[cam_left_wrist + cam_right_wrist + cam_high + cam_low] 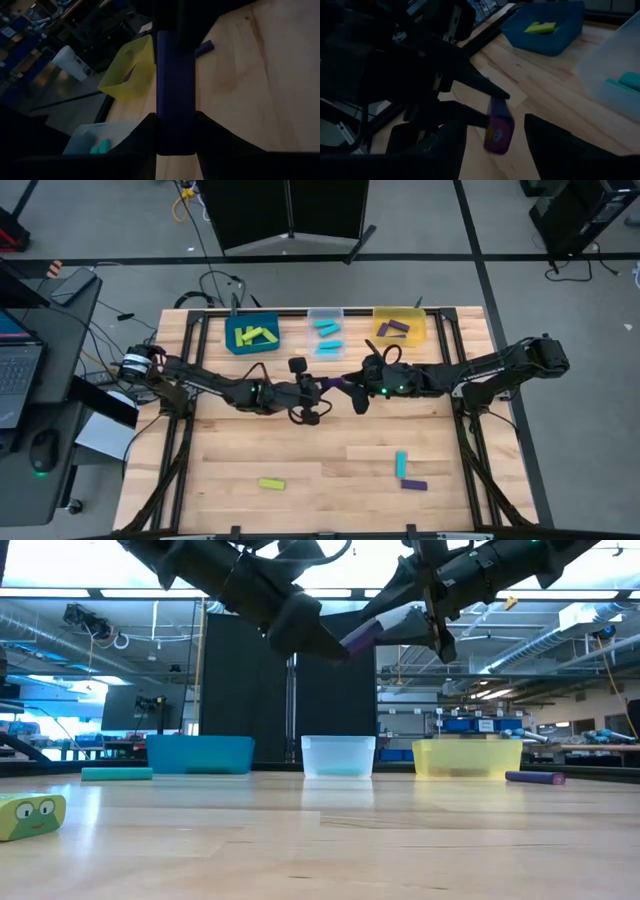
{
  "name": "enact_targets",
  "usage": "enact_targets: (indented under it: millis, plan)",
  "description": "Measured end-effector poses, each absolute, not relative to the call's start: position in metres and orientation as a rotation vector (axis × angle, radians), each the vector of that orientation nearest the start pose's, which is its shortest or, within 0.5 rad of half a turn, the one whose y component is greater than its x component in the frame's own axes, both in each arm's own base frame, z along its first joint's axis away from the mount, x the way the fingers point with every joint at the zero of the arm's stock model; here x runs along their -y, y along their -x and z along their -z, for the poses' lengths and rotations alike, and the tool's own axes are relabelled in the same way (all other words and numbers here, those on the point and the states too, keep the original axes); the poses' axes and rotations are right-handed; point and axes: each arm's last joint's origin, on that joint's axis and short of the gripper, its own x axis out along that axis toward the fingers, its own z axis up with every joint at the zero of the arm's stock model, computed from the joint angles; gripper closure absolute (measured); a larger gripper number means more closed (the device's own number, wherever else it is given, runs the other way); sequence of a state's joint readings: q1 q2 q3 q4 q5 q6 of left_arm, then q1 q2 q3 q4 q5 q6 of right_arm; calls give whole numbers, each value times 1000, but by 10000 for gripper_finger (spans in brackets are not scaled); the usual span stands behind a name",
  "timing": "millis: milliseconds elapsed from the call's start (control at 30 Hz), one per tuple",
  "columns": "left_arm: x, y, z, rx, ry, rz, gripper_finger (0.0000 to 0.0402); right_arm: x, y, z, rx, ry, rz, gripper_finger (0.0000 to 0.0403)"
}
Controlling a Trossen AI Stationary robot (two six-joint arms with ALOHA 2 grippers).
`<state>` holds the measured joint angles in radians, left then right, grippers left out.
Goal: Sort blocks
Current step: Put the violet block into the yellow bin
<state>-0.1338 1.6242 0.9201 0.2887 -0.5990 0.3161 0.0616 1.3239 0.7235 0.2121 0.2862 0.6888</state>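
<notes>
Writing and labels: no readable text. The lime green block (30,816) nearest the low camera bears a printed cartoon face with two eyes.

Landmark: clear bin (326,330), the middle of three bins along the table's far edge.

Bins, three:
- Blue bin (251,332), left of the clear bin; holds lime green blocks, at least four, overlapping.
- Clear bin; holds four cyan blocks.
- Yellow bin (400,325), right of the clear bin; holds purple blocks, count unclear.

Loose blocks on the table (330,455), five, three of them well in front of the clear bin near the front edge:
- One lime green block (272,483), front left.
- One cyan block (401,465), front right.
- One purple block (414,485), touching or just beside that cyan block.
- One cyan and one purple block, farther back under the arms.

Held block: one purple block (341,383), in the air just in front of the clear bin.

Grippers:
- Left gripper (175,131): jaws narrow, clamped on the near end of the held purple block.
- Right gripper (495,132): jaws wide, one finger on each side of the block's other end, not pressing it.

Open room: mostly bare wood lies between the bins and the front loose blocks; both arms meet above the table's middle.
</notes>
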Motion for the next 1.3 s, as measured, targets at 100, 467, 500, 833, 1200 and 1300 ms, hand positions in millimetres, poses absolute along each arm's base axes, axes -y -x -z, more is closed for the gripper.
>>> enact_targets:
  millis: [100,467,500,833,1200,1300]
  plan:
    - [30,-344,-218,-450,-452,-387,299,-8,-280,-234,-294,-613,336,208]
    - [29,-344,-219,-443,-450,-408,302,-6,-280,-235,-302,-554,328,331]
    - [29,-344,-219,-445,-449,-408,303,-6,-280,-234,-304,-544,327,331]
    - [28,-340,-216,-469,-436,-417,156,8,-275,-237,-328,-478,363,331]
    - [19,-305,-195,-335,-298,-401,161,60,-226,-251,-545,-396,753,331]
    - [18,-297,-191,-303,-282,-403,169,84,-211,-247,-617,-408,892,331]
